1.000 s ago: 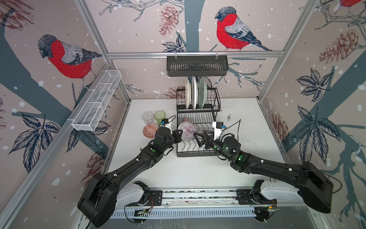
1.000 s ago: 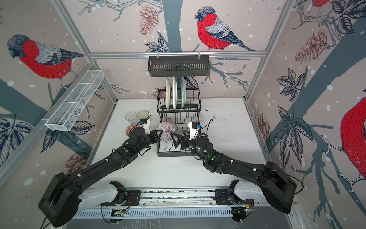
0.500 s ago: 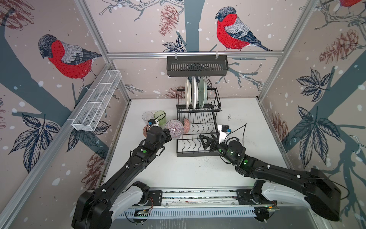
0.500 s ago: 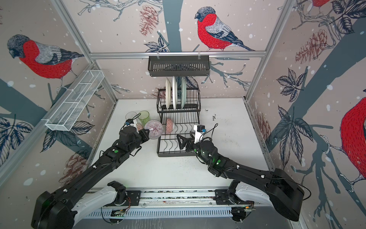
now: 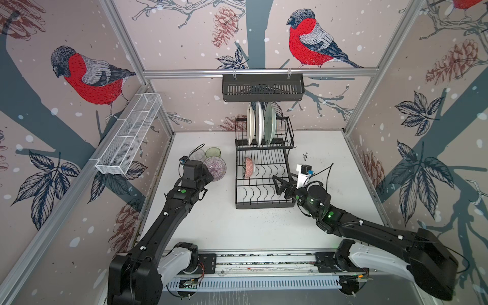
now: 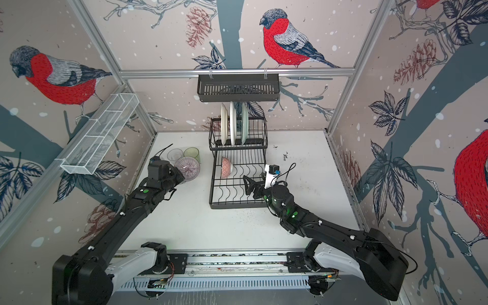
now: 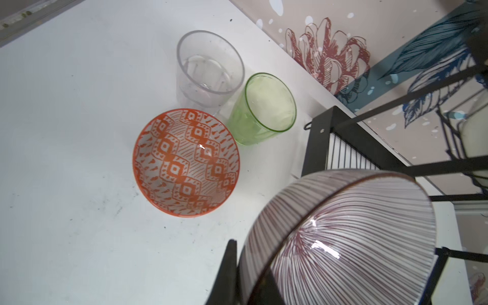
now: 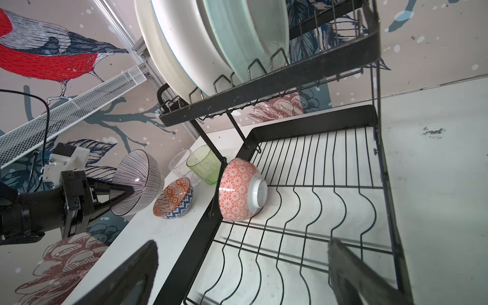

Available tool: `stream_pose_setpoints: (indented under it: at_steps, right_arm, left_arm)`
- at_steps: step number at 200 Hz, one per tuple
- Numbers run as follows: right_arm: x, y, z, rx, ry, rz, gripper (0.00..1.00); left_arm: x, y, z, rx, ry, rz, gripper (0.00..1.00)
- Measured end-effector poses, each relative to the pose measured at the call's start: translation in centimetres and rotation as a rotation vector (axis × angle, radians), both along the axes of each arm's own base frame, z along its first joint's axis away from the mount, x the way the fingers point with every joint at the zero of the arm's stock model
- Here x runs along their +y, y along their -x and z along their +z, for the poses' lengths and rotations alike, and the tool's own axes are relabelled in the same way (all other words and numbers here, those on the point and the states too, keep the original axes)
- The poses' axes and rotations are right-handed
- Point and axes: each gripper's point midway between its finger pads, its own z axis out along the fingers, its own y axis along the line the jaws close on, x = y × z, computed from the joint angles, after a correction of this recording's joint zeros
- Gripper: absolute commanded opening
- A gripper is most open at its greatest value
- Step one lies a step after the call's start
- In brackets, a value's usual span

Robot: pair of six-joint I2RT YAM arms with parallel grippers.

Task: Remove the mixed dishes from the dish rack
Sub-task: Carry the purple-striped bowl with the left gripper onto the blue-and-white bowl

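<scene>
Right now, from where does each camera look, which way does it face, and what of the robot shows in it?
Top views: high at the front, looking down on table and rack; both arms, left gripper, right gripper show.
Left wrist: above the table, looking down on orange bowl, clear glass, green glass; both fingers, holding the striped bowl, show.
Right wrist: low over the rack, facing pink bowl and plates; its two open fingers show.
Shared: both wrist views show the striped bowl and both glasses.
</scene>
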Motion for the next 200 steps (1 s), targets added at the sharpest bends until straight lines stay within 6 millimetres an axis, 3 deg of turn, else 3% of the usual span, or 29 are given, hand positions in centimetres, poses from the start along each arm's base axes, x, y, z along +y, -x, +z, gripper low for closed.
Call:
stream_pose_setpoints:
  at_steps: [86, 142, 200]
  right_arm:
    - [-2.9, -1.5, 0.4, 0.007, 0.001, -0.070, 1.00]
    - [-4.1, -1.9, 0.2, 0.022, 0.016, -0.090, 0.99]
    - [-4.0, -1.8, -0.1, 0.033, 0.021, -0.077, 0.99]
  left_arm:
    - [4.6, -1.3, -1.5, 0.083, -0.055, 0.105, 0.00]
    - [4.6, -1.8, -4.8, 0.188, -0.062, 0.089, 0.00]
    - [5.7, -2.9, -5.1, 0.210, -0.100, 0.129, 0.00]
